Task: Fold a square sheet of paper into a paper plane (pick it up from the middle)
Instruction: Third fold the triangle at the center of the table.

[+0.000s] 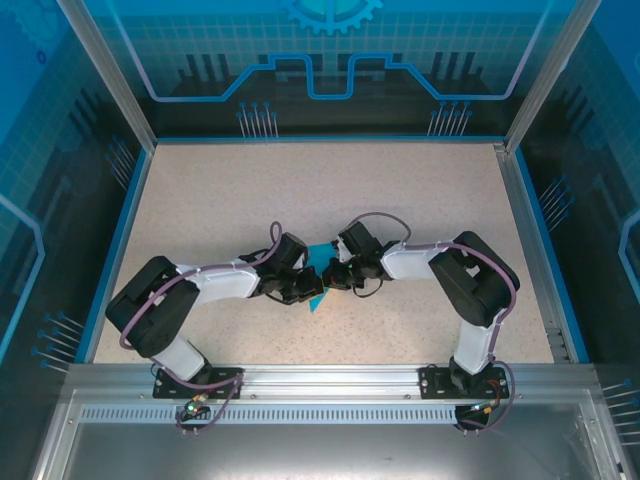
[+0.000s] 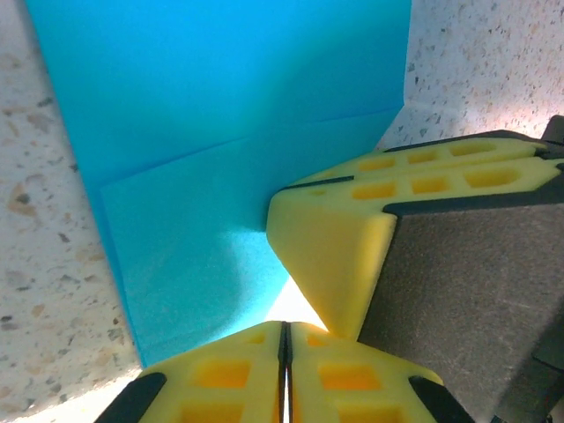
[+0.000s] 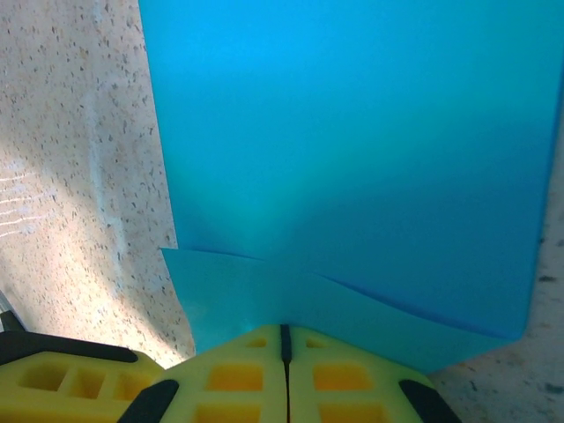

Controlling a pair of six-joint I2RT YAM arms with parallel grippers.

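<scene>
Sheet [image 2: 220, 132] between left gripper [image 2: 285, 342], right gripper [image 3: 284, 342]

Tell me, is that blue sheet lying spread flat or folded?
Partly folded: a flap of the blue sheet lies doubled over it, its edge showing by the right end effector.

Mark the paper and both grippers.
square sheet of paper [image 3: 352, 132], right wrist view, flat upper area
left gripper [image 2: 285, 331], left wrist view, between its fingertips
right gripper [image 3: 284, 333], right wrist view, between its fingertips
</scene>
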